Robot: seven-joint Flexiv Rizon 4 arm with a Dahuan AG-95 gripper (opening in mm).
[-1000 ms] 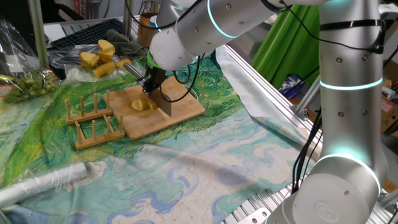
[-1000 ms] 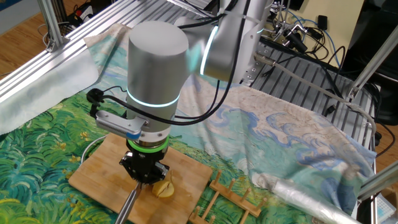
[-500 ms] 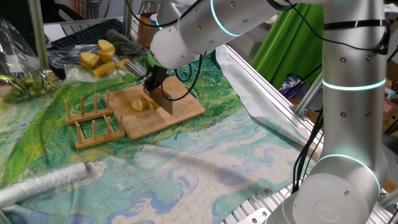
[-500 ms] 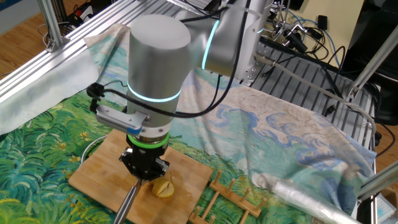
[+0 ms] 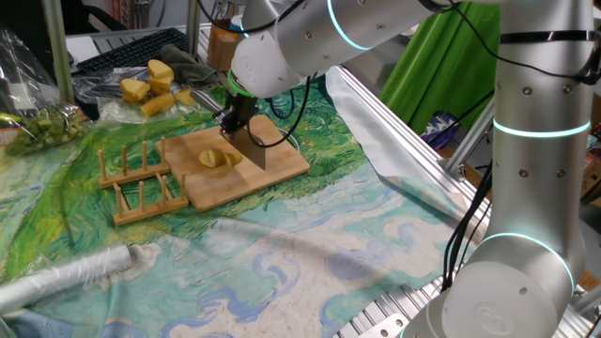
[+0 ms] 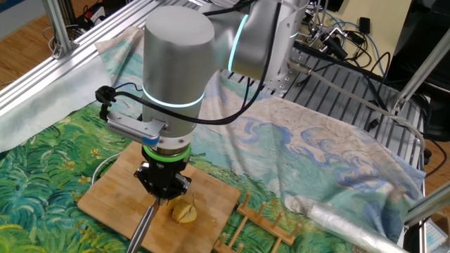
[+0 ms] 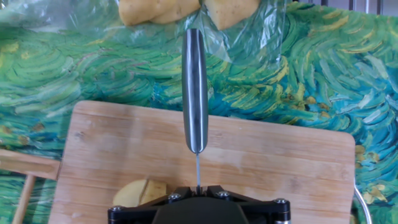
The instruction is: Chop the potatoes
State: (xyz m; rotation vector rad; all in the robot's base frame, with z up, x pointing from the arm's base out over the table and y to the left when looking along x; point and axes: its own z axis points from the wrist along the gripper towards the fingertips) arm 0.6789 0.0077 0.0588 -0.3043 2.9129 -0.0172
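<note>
A small pale-yellow potato (image 5: 218,159), cut into pieces, lies on the wooden board (image 5: 272,169). My gripper (image 5: 233,116) is shut on a knife (image 5: 254,150) and holds its blade just right of the potato, above the board. In the other fixed view the gripper (image 6: 163,191) hovers beside the potato (image 6: 184,211), and the knife handle (image 6: 144,228) points toward the camera. In the hand view the gripper (image 7: 198,190) clamps the blade's spine; the metal handle (image 7: 195,93) points away, and the potato (image 7: 140,193) sits at lower left on the board (image 7: 280,162).
Bigger deep-yellow chunks (image 5: 150,84) lie on clear plastic behind the board and show in the hand view (image 7: 161,9). A wooden rack (image 5: 141,183) stands left of the board. A foil roll (image 5: 66,277) lies at front left. Aluminium rails (image 5: 404,141) run along the right.
My gripper has risen a little and shifted slightly away from the potato, with the knife still in it. The potato has stayed on the board.
</note>
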